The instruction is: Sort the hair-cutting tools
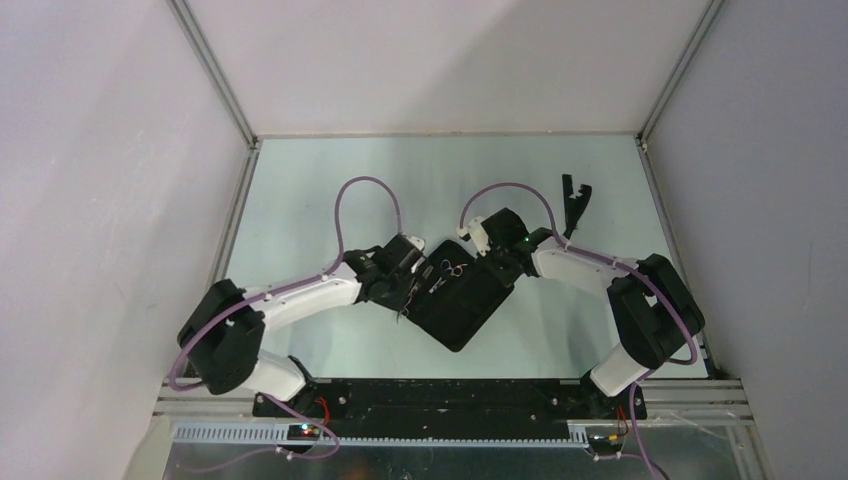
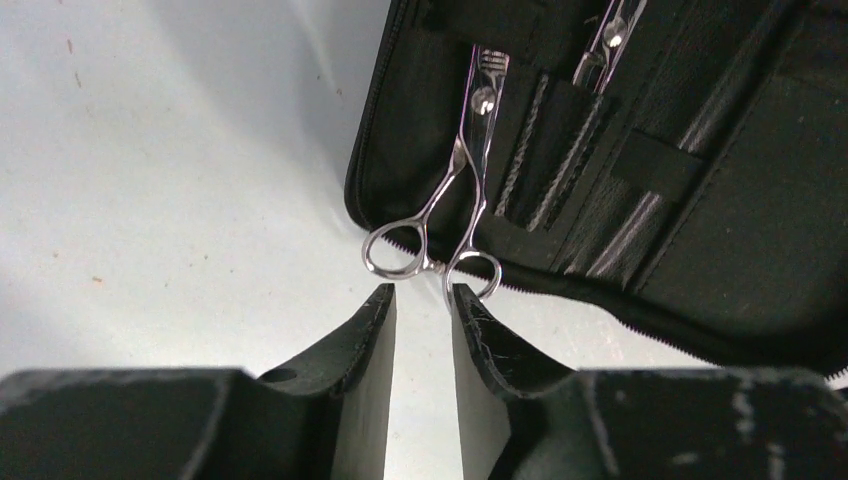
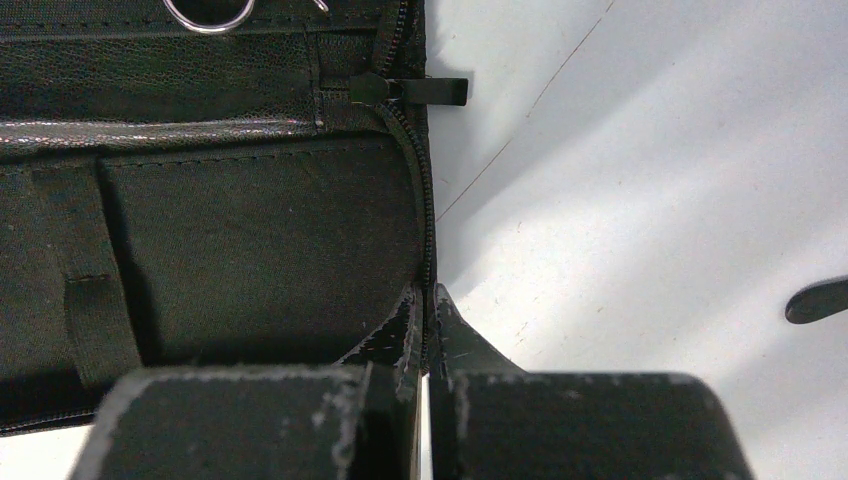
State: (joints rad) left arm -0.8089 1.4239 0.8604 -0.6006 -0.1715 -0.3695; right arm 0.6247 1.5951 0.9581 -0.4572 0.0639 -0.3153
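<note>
1. Tabletop, pale and smooth with a few faint scuffs (image 1: 300,190), lies under me, boxed in by plain pale walls (image 1: 90,150) with metal rails up the corners.
2. A black rectangular zip case of grained fabric (image 2: 730,210) lies open mid-table, with stitched loops inside and a toothed zipper round its edge.
3. One pair of slim silver metal scissors (image 2: 470,160) with ring handles lies in it, blades inward and rings hanging over the zip edge. A second silver pair (image 2: 606,40) lies beside it, deeper in.
4. My left claw (image 2: 422,295) stands a narrow gap apart and holds nothing. The first pair's rings sit just ahead of its tips, the right ring about touching my right fingertip.
5. My right claw (image 3: 425,300) is pinched tight on the case's zipper edge.
6. A black plastic comb-like tool (image 1: 575,200) lies on bare table at the far right, well apart from both claws.
</note>
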